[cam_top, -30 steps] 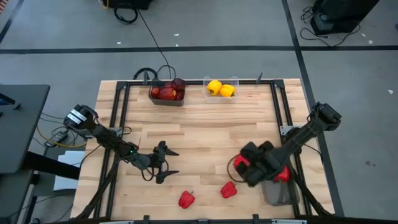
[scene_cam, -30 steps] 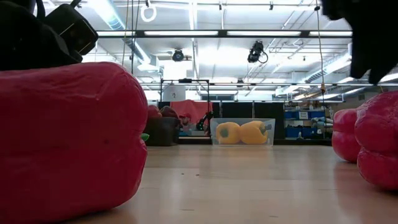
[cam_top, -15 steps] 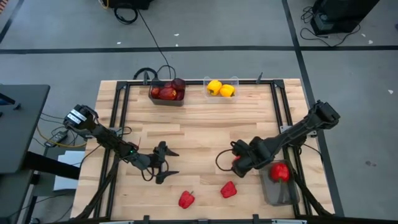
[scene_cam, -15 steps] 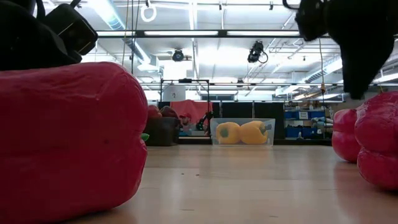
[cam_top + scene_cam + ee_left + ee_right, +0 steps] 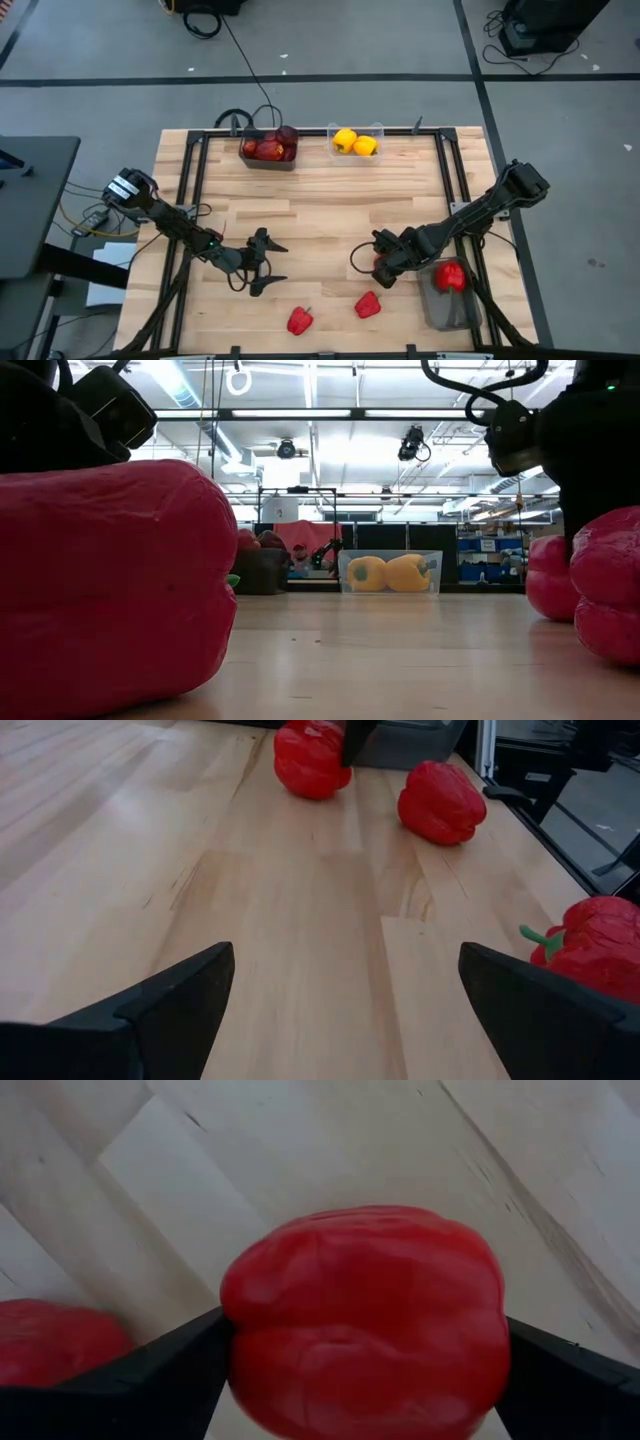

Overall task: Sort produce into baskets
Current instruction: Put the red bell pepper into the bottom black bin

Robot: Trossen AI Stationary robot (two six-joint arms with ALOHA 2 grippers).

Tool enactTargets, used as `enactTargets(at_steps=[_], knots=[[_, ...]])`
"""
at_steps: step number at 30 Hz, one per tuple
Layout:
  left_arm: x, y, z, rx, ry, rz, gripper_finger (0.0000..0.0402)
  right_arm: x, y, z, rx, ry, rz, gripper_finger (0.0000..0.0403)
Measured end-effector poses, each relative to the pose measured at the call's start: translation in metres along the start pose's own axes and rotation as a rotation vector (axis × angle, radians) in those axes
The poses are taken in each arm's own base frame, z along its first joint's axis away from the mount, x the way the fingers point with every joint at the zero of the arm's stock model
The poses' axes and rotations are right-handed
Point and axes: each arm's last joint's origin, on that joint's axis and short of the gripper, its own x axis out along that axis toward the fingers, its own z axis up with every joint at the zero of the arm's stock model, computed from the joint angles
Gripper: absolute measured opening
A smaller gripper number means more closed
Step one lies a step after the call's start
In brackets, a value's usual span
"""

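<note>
My right gripper [image 5: 384, 263] is low over a red pepper [image 5: 365, 1320] that rests on the table just left of the grey mesh basket [image 5: 447, 310]. Its open fingers stand on either side of the pepper. Another red pepper [image 5: 450, 277] lies in that basket. Two more red peppers [image 5: 299, 320] [image 5: 367, 305] lie near the table's near edge. My left gripper [image 5: 268, 264] is open and empty at the table's left middle, low over the wood [image 5: 345, 970]. My right gripper's two fingers [image 5: 170, 1370] come from above and stand at opposite sides of the red pepper [image 5: 240, 1330], which sits on the table. I cannot tell whether they touch it.
A dark grey bin [image 5: 268, 150] with maroon fruits and a clear bin [image 5: 356, 144] with two yellow peppers stand at the far edge. A black frame runs along the table's sides. Bare wood lies in the middle.
My right gripper has gone down onto the red pepper beside the basket. The red pepper in the basket, partly covered by the gripper before, now shows whole.
</note>
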Motion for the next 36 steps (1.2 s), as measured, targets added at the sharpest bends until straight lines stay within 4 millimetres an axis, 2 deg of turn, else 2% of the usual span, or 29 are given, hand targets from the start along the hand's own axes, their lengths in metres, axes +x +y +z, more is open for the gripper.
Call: enactTargets(at_steps=[5,8,10,16,22,29,36], knots=[[0.0,0.0,0.0,-0.001,-0.001,0.0,0.0392,-0.007,0.006,0.003,-0.04,0.001,0.003,0.0344],[0.0,0.0,0.001,-0.005,-0.008,-0.002,0.0392,-0.018,0.011,0.005,-0.078,0.025,0.002,0.0343],[0.0,-0.001,0.002,-0.022,-0.016,-0.003,0.0392,-0.033,0.017,0.005,-0.108,0.029,0.019,0.0343],[0.0,0.0,0.002,-0.036,-0.016,-0.001,0.0392,-0.072,0.027,-0.007,-0.176,0.094,-0.027,0.0359],[0.0,0.0,0.001,-0.034,-0.016,0.004,0.0392,-0.098,0.034,-0.036,-0.181,0.251,-0.03,0.0355],[0.0,0.0,0.001,-0.062,-0.016,0.004,0.0392,-0.105,0.037,-0.08,-0.117,0.39,-0.053,0.0356],[0.0,0.0,0.002,-0.071,-0.016,0.005,0.0392,-0.112,0.035,-0.119,-0.046,0.395,-0.103,0.0363]])
